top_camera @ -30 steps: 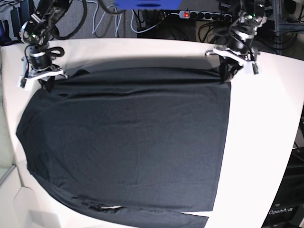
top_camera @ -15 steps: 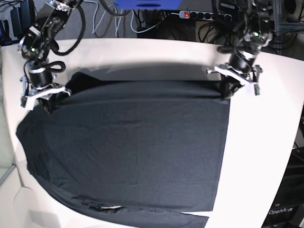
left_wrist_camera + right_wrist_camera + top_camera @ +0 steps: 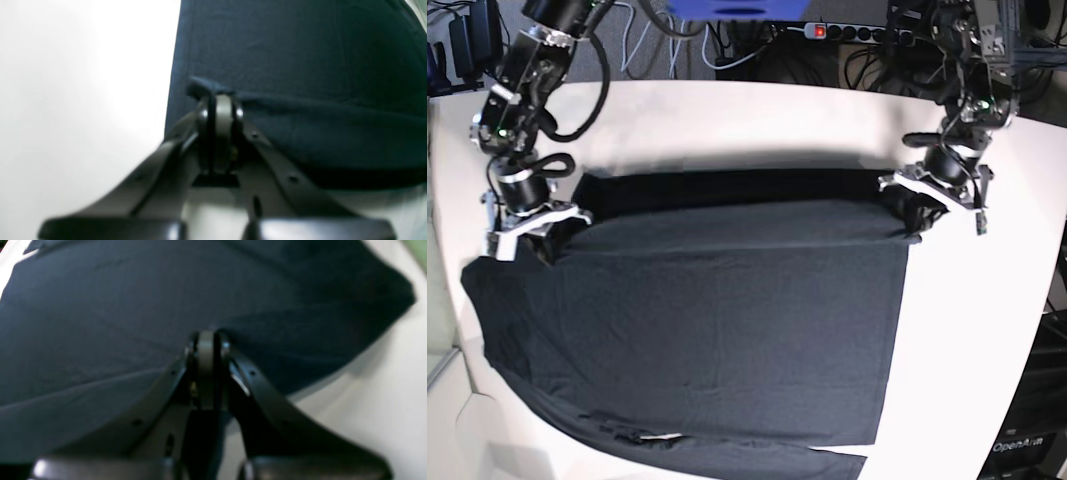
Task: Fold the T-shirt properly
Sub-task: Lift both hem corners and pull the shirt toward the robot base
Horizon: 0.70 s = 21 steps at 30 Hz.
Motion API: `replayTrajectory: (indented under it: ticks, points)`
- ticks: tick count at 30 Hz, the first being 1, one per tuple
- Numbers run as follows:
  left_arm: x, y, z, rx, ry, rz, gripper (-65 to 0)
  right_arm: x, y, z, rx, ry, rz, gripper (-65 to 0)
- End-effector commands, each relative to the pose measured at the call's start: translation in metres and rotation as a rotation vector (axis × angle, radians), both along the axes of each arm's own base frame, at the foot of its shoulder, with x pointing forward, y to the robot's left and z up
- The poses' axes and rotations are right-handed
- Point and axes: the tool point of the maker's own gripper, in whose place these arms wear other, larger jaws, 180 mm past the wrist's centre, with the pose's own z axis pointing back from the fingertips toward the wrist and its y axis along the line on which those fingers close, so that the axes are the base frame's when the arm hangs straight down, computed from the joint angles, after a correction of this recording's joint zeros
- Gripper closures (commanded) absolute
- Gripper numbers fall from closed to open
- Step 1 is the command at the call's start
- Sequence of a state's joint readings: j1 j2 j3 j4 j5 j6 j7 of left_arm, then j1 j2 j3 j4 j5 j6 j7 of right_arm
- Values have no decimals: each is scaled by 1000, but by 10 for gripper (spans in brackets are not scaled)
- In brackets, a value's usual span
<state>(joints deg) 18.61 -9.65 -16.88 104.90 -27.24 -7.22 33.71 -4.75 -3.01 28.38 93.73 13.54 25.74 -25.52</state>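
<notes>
White, matte and bare wherever the cloth does not cover it, the table [image 3: 987, 330] has a curved edge that sweeps past both arms and falls away at the near right corner. Over most of it lies the T-shirt [image 3: 717, 320], a plain black garment of soft fabric, spread flat toward the camera from both claws.

The left claw [image 3: 924, 212] is clenched on the shirt's far corner on its own side; in the left wrist view the pinched cloth [image 3: 213, 88] rises in a small peak from the shut jaws [image 3: 220, 100], and bright bare table runs off beside the shirt's straight side edge. The right claw [image 3: 539, 238] is likewise clenched on the opposite far corner, the fabric [image 3: 166, 306] stretching away from its jaws [image 3: 206, 336] in shallow creases. Between the two claws the far edge is lifted and doubled over, making a darker band of cloth with a soft shadow on the table just behind it.

Behind the claws, past the table's far edge, the room is dim and cluttered: a power strip [image 3: 859, 32] with a red lit switch, loose white and black cables [image 3: 642, 45], and something blue [image 3: 722, 8] at the top. Dark equipment [image 3: 1037, 420] stands beyond the near right corner.
</notes>
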Motion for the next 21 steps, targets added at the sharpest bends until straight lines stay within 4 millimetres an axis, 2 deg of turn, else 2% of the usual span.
replayTrajectory:
  ticks: [1,8,13,15,21]
  points:
    - [9,2,15,4,-57,1,0,12,-1,18,-6,-67,9,-2]
    - [7,4,11,10,-46,3,0,26,4,4,27,-40,25,-2]
    - [7,6,-2,-3,-13,14,0,33,2,-2,34,-28,31,-2]
    - [10,8,-4,-6,-11,18,0,40,5,2,36,-42,39,-2]
    - [13,3,-5,-27,-16,30,0,45,12,6,20,-45,74,-2]
